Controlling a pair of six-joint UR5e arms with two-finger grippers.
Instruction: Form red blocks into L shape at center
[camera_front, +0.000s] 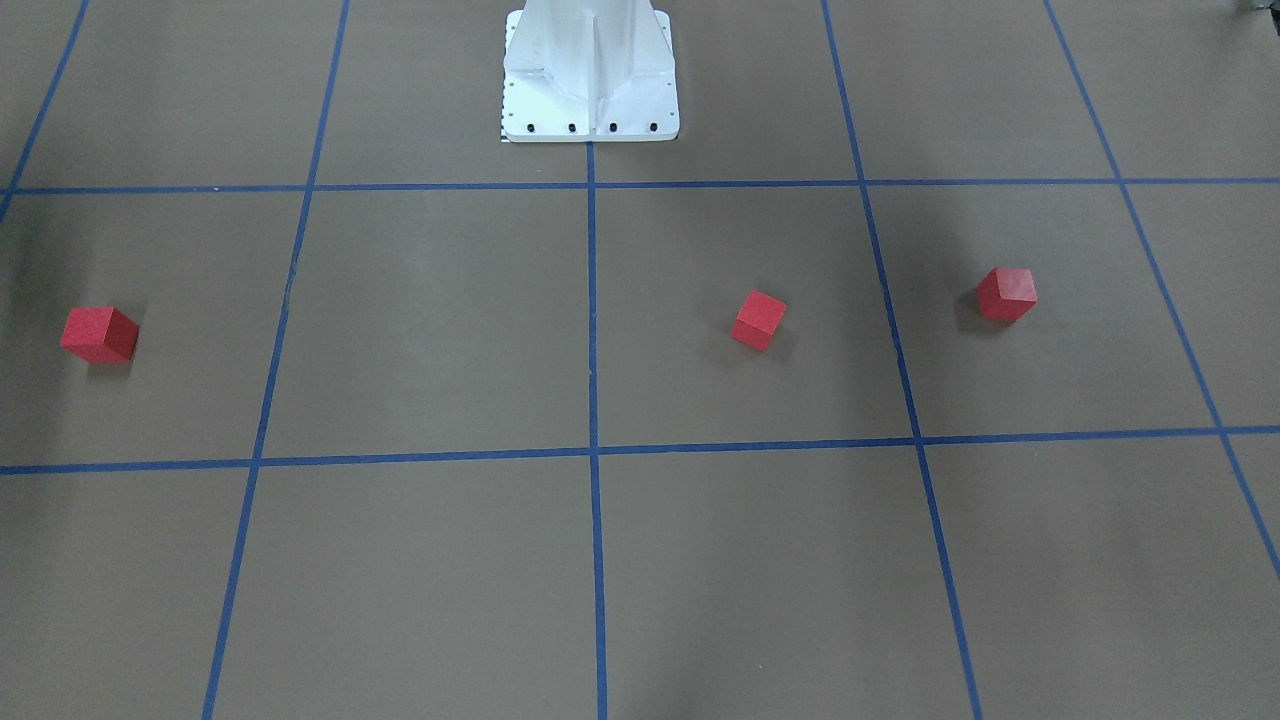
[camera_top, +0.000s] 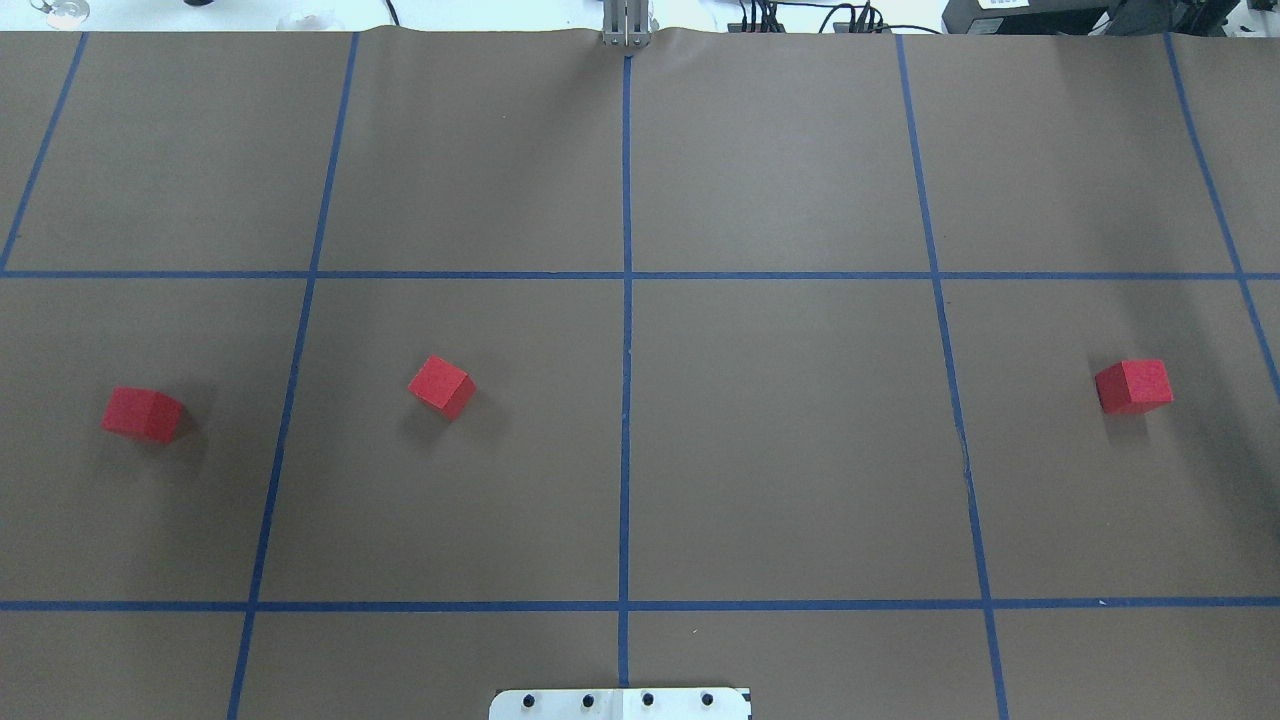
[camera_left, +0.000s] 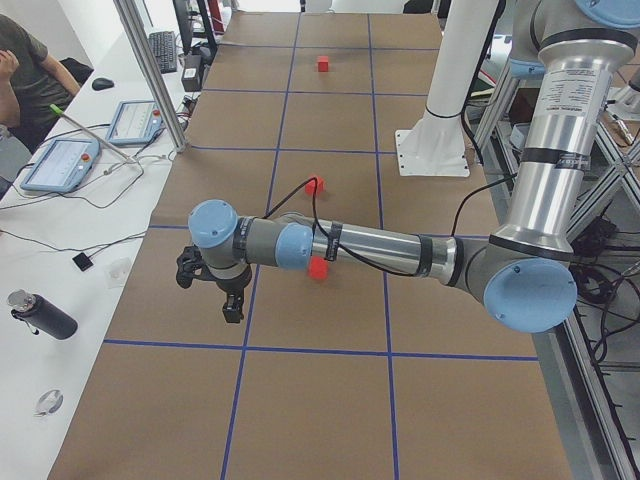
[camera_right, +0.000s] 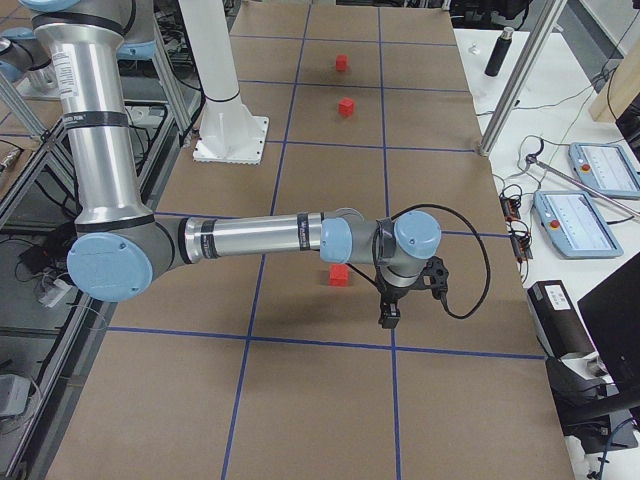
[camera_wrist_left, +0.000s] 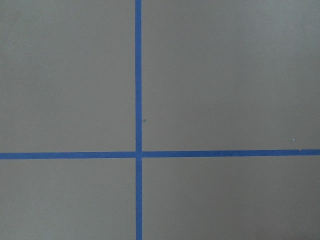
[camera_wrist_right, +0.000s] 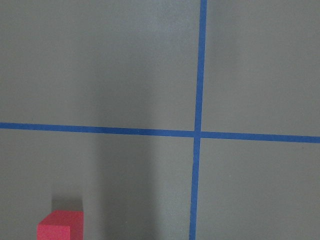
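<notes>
so, working outward from the white base plate (camera_top: 620, 703) at 6 o'clock in the overhead view: the center (camera_top: 640, 420), the brown surface around the middle tape line (camera_top: 626, 180), holds none of the red blocks, so by my reading you are at the very first step, with no pick begun.

the inner block (camera_top: 441, 386) lies at 9 o'clock from the center, one square off and turned askew to the grid. the outer left block (camera_top: 143, 414) is further out at 9 o'clock, past the next tape line. the right block (camera_top: 1133, 386) sits well apart at 3 o'clock, two squares away. none of the three touch.

furthest out, the left gripper (camera_left: 210, 292) and right gripper (camera_right: 412, 300) hang over the table's ends and carry nothing. they show only in the side views, so you cannot tell how either pair of jaws stands. the right wrist view catches a red cube at 7 o'clock, probably the right block.

next, you'd likely send the left arm to the inner block, square the jaws to its turned faces, and set it beside the middle line.
</notes>
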